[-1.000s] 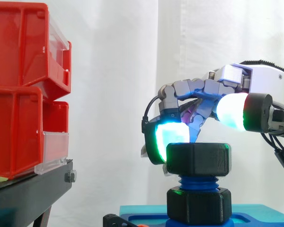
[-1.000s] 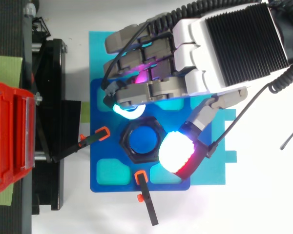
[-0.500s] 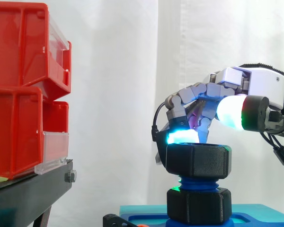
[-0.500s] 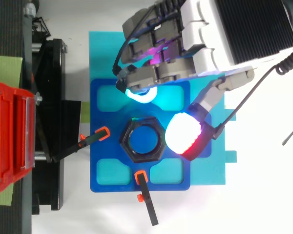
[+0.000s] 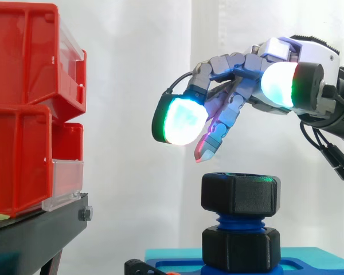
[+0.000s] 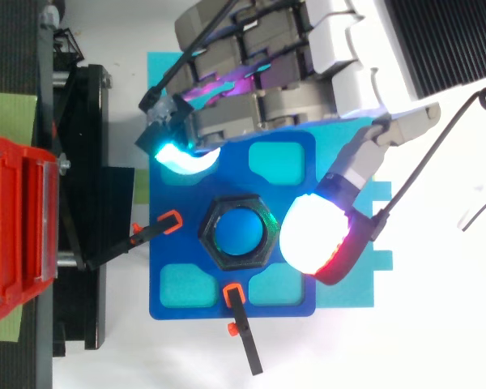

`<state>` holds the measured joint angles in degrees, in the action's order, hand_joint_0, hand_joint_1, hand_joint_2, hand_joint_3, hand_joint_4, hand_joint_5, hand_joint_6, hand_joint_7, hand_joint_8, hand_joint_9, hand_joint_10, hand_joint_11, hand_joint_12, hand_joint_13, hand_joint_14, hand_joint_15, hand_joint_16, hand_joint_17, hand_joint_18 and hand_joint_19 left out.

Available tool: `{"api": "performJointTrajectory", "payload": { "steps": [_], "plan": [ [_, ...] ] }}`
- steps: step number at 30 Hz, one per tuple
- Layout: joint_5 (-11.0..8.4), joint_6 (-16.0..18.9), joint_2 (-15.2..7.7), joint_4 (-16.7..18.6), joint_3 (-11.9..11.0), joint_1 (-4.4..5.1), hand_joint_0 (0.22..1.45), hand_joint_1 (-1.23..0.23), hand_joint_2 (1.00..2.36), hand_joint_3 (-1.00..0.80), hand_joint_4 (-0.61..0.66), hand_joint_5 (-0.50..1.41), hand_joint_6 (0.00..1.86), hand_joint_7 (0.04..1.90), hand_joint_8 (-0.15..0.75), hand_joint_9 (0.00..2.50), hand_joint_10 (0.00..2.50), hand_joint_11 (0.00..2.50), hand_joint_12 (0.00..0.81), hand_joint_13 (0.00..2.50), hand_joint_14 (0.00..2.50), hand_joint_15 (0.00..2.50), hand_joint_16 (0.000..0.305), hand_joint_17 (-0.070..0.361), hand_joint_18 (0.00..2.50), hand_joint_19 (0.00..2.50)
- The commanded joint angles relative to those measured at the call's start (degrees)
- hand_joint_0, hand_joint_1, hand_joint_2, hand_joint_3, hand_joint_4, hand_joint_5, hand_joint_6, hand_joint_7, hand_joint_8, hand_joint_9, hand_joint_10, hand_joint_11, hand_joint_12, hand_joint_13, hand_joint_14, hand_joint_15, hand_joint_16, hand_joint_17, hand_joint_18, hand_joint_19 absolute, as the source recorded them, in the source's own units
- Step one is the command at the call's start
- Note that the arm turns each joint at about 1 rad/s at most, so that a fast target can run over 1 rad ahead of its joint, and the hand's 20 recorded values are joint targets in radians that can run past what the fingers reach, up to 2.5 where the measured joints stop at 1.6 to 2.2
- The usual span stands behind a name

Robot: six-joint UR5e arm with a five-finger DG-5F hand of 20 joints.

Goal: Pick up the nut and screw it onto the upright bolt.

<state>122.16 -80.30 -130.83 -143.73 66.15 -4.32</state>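
Hovering above the nut (image 5: 240, 195), my hand (image 5: 241, 63) has its fingers loosely spread and grips nothing. I see the nut sitting atop the bolt (image 5: 238, 220), clear of the fingertips, over the blue plate (image 6: 178, 304).

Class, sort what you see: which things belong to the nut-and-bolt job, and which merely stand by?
Job in hand:
hand
nut
blue bolt

Standing by:
red bins
black stand
white curtain
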Motion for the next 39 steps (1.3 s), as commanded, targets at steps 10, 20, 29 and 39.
{"api": "performJointTrajectory", "payload": {
  "steps": [10,20,29,39],
  "plan": [
    [-5.7,0.1,0.0,5.8,5.8,3.27,0.48,-0.13,1.0,-0.5,0.15,-0.12,0.5,0.76,0.202,0.55,0.0,0.0,0.252,0.49,0.0,0.0,0.029,0.066,0.28,0.15],
    [-6.05,0.2,0.0,5.4,6.0,3.8,0.48,-0.12,1.0,-0.5,0.21,-0.07,0.5,0.98,0.218,0.54,0.0,0.0,0.262,0.48,0.0,0.0,0.03,0.068,0.25,0.13],
    [-6.58,0.1,0.0,2.6,6.0,3.8,0.48,-0.13,1.0,-0.5,0.23,-0.05,0.5,1.08,0.224,0.6,0.0,0.0,0.254,0.54,0.0,0.0,0.03,0.067,0.3,0.14],
    [-7.11,0.1,0.0,1.1,5.9,3.36,0.49,-0.14,1.0,-0.5,0.19,-0.03,0.5,1.24,0.228,0.68,0.0,0.0,0.242,0.6,0.0,0.0,0.028,0.063,0.37,0.15]
  ]
}}
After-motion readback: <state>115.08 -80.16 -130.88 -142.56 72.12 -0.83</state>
